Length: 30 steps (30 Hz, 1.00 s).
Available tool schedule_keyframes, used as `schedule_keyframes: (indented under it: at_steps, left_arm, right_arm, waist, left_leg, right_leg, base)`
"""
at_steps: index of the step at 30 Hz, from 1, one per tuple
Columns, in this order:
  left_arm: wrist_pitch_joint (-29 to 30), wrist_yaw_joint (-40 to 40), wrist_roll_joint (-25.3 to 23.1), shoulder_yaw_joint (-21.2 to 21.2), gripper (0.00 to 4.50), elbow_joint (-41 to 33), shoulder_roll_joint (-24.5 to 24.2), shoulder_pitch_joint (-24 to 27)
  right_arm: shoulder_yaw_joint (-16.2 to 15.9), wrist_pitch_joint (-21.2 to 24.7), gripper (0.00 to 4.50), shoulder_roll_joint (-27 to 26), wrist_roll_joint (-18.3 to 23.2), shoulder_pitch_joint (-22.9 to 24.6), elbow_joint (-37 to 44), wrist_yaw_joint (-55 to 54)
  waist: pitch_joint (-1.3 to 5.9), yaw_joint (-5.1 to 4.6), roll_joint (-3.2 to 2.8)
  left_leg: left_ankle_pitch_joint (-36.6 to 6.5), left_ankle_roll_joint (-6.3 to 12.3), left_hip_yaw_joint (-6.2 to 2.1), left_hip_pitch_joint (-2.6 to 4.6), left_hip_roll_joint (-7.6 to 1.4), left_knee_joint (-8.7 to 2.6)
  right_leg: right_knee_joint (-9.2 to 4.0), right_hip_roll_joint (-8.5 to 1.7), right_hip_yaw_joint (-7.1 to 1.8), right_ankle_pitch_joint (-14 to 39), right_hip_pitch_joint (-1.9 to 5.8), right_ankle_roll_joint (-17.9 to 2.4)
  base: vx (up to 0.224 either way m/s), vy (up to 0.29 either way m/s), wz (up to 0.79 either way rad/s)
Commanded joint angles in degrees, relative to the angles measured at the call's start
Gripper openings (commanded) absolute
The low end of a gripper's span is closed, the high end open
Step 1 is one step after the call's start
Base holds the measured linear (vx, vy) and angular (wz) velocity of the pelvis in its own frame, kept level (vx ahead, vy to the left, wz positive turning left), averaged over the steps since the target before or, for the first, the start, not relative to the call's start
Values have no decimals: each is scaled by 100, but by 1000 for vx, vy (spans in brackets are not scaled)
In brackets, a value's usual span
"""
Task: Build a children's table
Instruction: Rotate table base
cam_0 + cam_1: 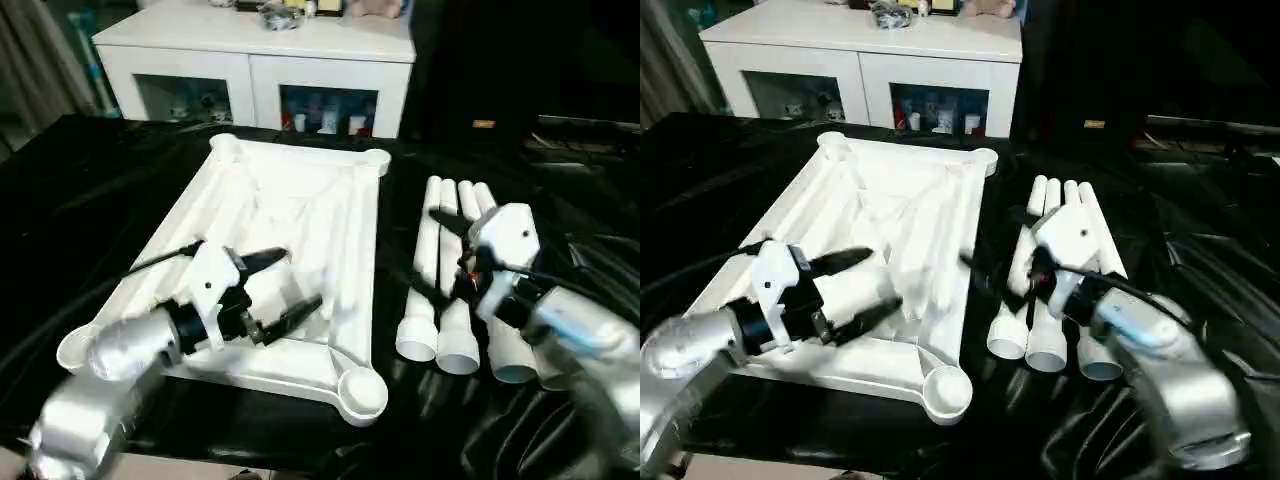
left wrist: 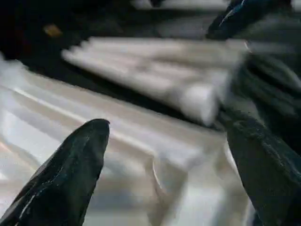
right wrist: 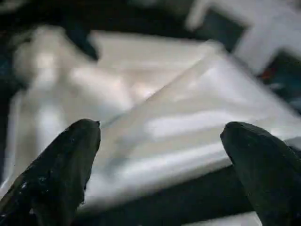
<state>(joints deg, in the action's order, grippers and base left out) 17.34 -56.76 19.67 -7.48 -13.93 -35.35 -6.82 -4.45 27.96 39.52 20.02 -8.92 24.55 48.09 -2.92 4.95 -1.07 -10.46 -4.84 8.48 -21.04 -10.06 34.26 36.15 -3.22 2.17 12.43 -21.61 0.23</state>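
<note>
Currently L gripper [image 1: 283, 285] hovers over tabletop [image 1: 330, 215], jaws spread, empty. R gripper [image 1: 432, 255] above legs [image 1: 450, 290], likewise wide, holding nothing.

we see a glossy black sheet [image 1: 90, 200] under the smooth white plastic tabletop [image 1: 300, 220] and legs [image 1: 455, 300]; our forearms [image 1: 120, 350] look silvery metal.

A black glossy sheet [image 1: 90, 210] covers the surface. On it the white tabletop [image 1: 300, 215] lies underside up at the left; four white legs [image 1: 455, 290] lie side by side to its right.
</note>
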Motion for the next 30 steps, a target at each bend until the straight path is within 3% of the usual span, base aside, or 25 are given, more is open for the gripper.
schedule_keyframes:
  at_steps: [1,3,7,11,20,21,24,30]
  left_arm:
    - [-115,-334,-180,-163,447,161,-96,-92]
    - [-653,-634,-614,-424,428,637,-352,-304]
    - [-773,-998,-697,-596,399,1163,-492,-672]
    - [-781,-1305,-739,-713,365,1519,-560,-939]
    - [-1228,-1965,-1051,-1137,300,2482,-511,-1487]
    - [-1312,-1964,-1120,-1191,292,2614,-462,-1550]
    - [-1477,-1917,-1300,-1284,264,2842,-398,-1626]
    - [-1962,-1880,-1702,-1479,227,3577,-269,-1909]
  right_arm:
    - [-166,-76,450,155,3,-53,22,472]
    - [-313,-16,450,599,76,-75,63,1048]
    - [-426,44,450,797,129,-265,49,1386]
    - [-543,-27,450,896,146,-360,70,1540]
    - [-761,-29,450,889,21,-415,178,1659]
    - [-819,-39,450,847,-10,-454,156,1634]
    - [-921,-34,450,789,-31,-476,164,1637]
    - [-1187,27,450,659,-119,-564,169,1668]
  waist:
    - [264,-1,13]
    - [299,-1,25]
    - [343,10,18]
    - [339,18,-3]
    - [328,14,-41]
    - [339,19,-64]
    - [339,6,-44]
    - [376,8,-79]
  left_leg:
    - [-1670,206,-60,43,-233,-470]
    - [-1413,253,-51,22,-251,-445]
    - [-1003,414,-40,10,-247,-397]
    - [-1042,372,-28,35,-265,-395]
    - [-1354,256,-17,71,-265,-411]
    - [-1367,214,-22,80,-272,-407]
    - [-1382,201,-21,69,-273,-411]
    - [-1238,184,-28,66,-278,-395]
  right_leg:
    - [-582,-384,-276,1977,138,-615]
    - [-530,-403,-274,1488,168,-793]
    - [-434,-397,-253,601,200,-1049]
    - [-416,-419,-249,573,202,-1258]
    - [-463,-418,-262,976,187,-1245]
    - [-446,-432,-265,967,194,-1256]
    - [-454,-430,-267,974,205,-1251]
    - [-429,-432,-263,685,217,-1283]
  base:
    - [0,0,0]
    - [0,0,0]
    - [0,0,0]
    - [0,0,0]
    - [0,0,0]
    - [0,0,0]
    - [0,0,0]
    - [0,0,0]
